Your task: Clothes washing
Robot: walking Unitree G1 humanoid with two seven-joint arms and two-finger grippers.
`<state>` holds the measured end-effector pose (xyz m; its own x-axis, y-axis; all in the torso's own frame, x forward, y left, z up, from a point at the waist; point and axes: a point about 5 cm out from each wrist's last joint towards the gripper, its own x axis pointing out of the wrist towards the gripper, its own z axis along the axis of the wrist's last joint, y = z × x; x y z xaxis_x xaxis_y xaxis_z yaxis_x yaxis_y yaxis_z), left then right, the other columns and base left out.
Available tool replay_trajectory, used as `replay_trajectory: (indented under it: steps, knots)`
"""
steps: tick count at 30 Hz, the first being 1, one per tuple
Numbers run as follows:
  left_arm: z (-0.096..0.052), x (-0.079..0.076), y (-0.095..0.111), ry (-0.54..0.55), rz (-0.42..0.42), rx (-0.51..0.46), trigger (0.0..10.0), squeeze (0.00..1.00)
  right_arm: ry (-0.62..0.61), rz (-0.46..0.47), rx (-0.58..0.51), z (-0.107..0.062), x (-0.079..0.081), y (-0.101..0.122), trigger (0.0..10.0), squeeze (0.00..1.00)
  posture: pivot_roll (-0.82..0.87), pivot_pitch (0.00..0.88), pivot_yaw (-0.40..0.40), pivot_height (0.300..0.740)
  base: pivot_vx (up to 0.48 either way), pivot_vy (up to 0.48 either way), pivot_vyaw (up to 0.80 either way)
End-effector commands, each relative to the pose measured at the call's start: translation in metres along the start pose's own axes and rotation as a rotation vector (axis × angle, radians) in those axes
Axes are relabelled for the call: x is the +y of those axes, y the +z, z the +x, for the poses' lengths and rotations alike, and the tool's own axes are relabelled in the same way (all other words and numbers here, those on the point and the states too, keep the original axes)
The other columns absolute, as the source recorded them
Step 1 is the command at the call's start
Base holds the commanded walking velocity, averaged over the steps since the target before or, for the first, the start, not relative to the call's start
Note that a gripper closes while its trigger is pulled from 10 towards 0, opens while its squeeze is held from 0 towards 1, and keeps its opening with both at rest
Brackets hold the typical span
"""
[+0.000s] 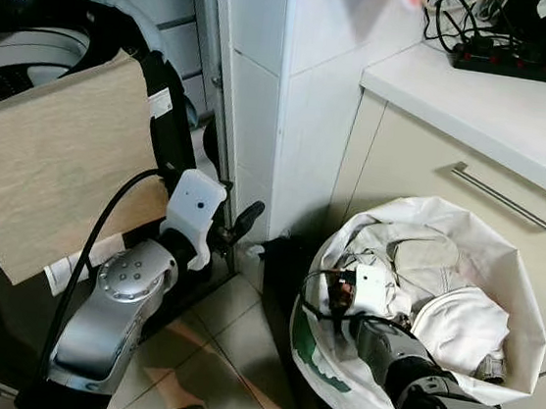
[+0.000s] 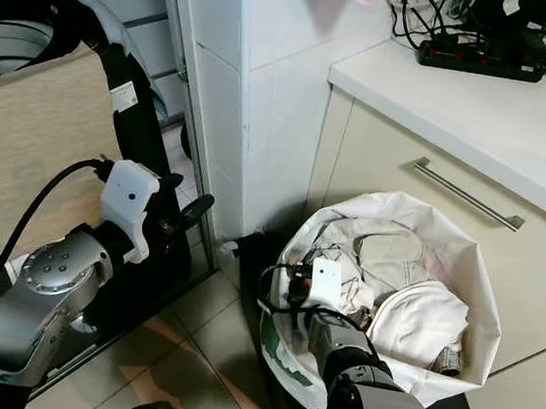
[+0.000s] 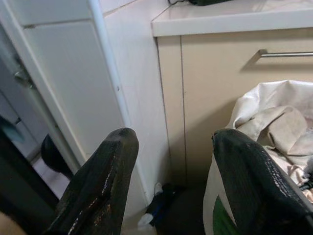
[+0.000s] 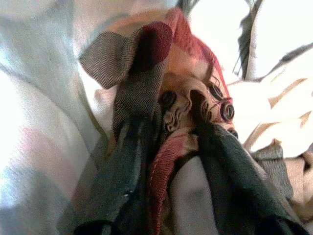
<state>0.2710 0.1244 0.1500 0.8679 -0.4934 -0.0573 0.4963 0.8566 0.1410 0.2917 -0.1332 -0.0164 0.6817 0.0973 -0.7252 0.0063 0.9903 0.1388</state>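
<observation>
White cloth made up the laundry bag (image 1: 526, 322) on the floor, touching the cupboard (image 1: 405, 170). Pale clothes (image 1: 457, 324) filled it. The right gripper (image 1: 342, 293) reached into the bag's left side. The left gripper (image 1: 236, 228) hung beside the tiled wall, away from the bag, by the washing machine (image 1: 24, 53).

From the left wrist, its fingers (image 3: 105, 181) stood wide apart, holding nothing.

From the right wrist, the fingers (image 4: 227, 171) were closed around a red and grey cloth (image 4: 146, 78).

Glossy tiled floor (image 1: 239, 329); soft cloth laundry (image 1: 457, 324); matt counter (image 1: 502, 102).
</observation>
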Motion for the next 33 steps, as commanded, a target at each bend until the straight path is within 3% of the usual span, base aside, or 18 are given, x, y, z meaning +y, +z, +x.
replay_trajectory:
  steps: [1,13,15,18,19,20,21,23,27,33]
  knots:
    - [0.004,0.0,0.005,-0.008,0.007,-0.014,10.0,0.0,0.014,0.004,-0.062,0.0,0.005,0.017,0.0,0.0,0.06,0.058,0.048,0.724,0.0,0.0,0.0]
    - [0.026,-0.004,0.008,0.0,-0.019,-0.068,10.0,0.0,0.155,-0.118,-0.38,-0.013,0.028,0.096,0.0,0.0,-0.02,0.0,0.01,0.724,0.0,0.0,0.0]
    - [0.029,-0.003,0.009,0.005,-0.024,-0.075,10.0,0.0,0.141,-0.14,-0.396,-0.014,0.026,0.101,0.0,0.0,-0.04,0.0,0.005,0.724,0.0,0.0,0.0]
    - [0.032,-0.004,0.008,0.006,-0.035,-0.085,10.0,0.0,0.078,-0.102,-0.336,-0.011,0.016,0.093,0.0,0.0,-0.05,0.0,0.004,0.724,0.0,0.0,0.0]
    - [0.033,-0.005,0.007,0.002,-0.033,-0.083,10.0,0.0,0.106,-0.013,-0.275,-0.008,0.015,0.083,9.7,0.0,-0.04,0.0,0.01,0.724,0.0,0.0,0.0]
    - [0.033,-0.005,0.007,0.002,-0.033,-0.083,10.0,0.0,0.106,-0.013,-0.275,-0.008,0.015,0.083,9.7,0.0,-0.04,0.0,0.01,0.724,0.0,0.0,0.0]
    - [0.033,-0.008,0.007,-0.012,-0.027,-0.082,10.0,0.0,0.177,0.03,-0.227,-0.007,0.02,0.075,10.0,1.0,-0.04,0.0,0.016,0.724,0.0,0.0,0.0]
    - [0.033,-0.008,0.008,-0.017,-0.023,-0.086,10.0,0.0,0.199,0.015,-0.214,-0.007,0.021,0.073,10.0,1.0,-0.04,0.0,0.017,0.724,0.0,0.0,0.0]
    - [0.032,-0.003,0.008,-0.011,-0.013,-0.085,10.0,0.0,0.117,0.022,-0.229,-0.009,-0.003,0.07,10.0,1.0,-0.03,0.0,0.023,0.724,0.0,0.0,0.0]
    - [0.032,0.002,0.006,-0.008,-0.004,-0.084,10.0,0.0,0.148,0.033,-0.174,-0.008,-0.005,0.048,10.0,1.0,-0.05,0.0,0.032,0.724,0.0,0.0,0.0]
